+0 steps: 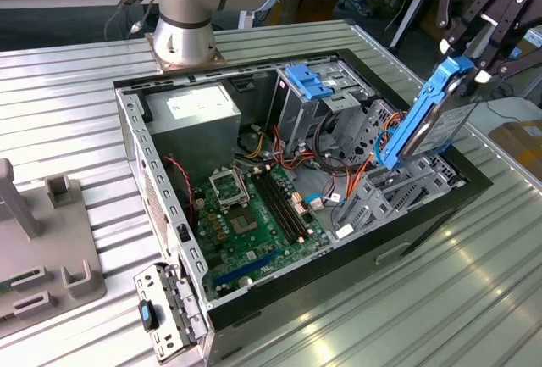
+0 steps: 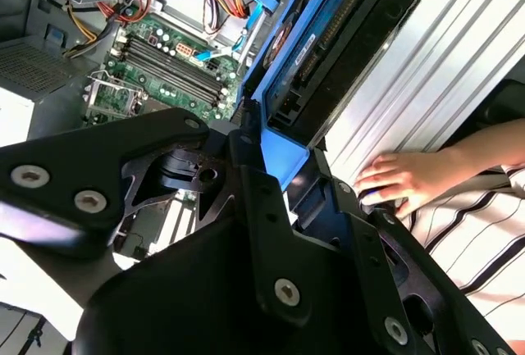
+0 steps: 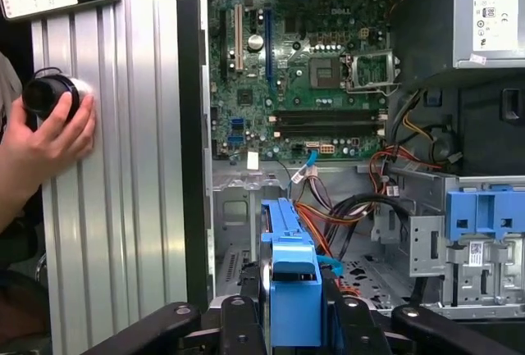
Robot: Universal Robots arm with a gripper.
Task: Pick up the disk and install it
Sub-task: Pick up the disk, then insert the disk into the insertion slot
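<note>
The ribbed metal counter carried an open computer case lying on its side, with the motherboard exposed and a grey drive cage at the exterior view's right end. Over that cage hung the disk, tilted steeply with its lower end down near the cage (whether it touched, I could not tell). The gripper had its jaws closed on the disk's upper end, pinching the blue carrier and holding nothing else. A person's hand rested on the counter beside the case. The disk looked stiff and dense for its size, and probably sensitive to knocks. The plastic carrier likely flexes a little, so a hold across the frame's end, as here, seemed sounder than pressing on the drive's faces.
</note>
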